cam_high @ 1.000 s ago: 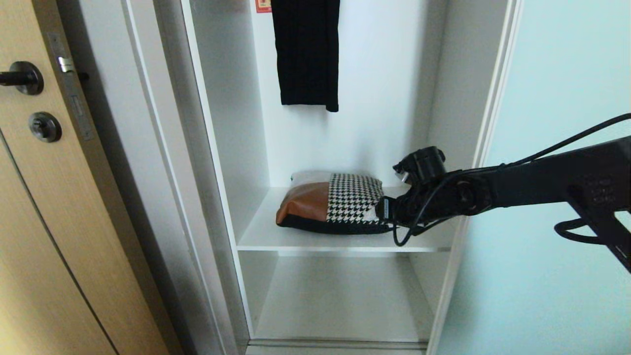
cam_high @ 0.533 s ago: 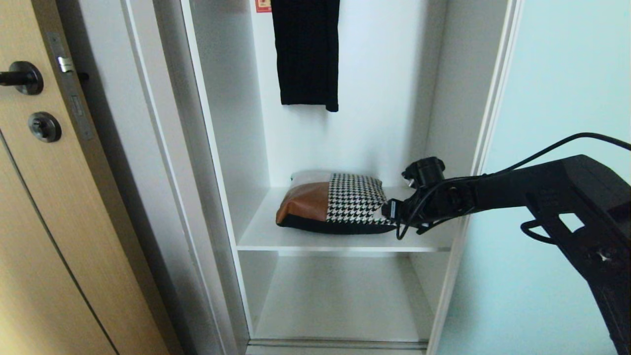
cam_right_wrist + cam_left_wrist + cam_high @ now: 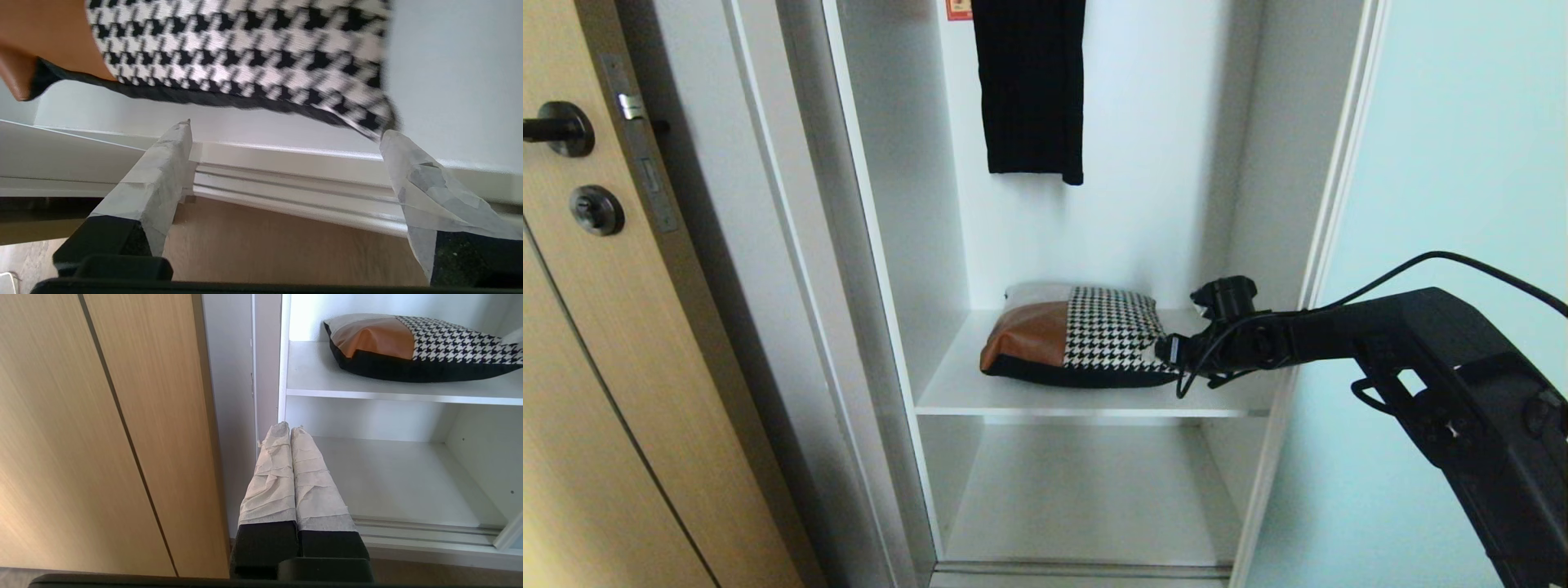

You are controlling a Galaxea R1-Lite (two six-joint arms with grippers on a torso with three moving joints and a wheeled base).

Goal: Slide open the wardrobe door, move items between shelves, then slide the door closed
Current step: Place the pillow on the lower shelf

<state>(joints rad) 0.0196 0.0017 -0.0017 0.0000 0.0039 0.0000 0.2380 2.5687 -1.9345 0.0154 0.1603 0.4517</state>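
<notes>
Your right claw (image 3: 1168,349) sits wide open and empty at the right end of the bag (image 3: 1078,336), which lies lengthwise left-right on the upper shelf (image 3: 1086,400), frame center; left claw (image 3: 290,433) shut, parked farther away.

Wardrobe opening clear in front. Bag (image 3: 1078,339) fills the upper shelf (image 3: 956,392) middle, right gripper (image 3: 1172,349) at its right end. Lower shelf (image 3: 1086,490) bare. Black garment (image 3: 1031,86) hangs well above.
</notes>
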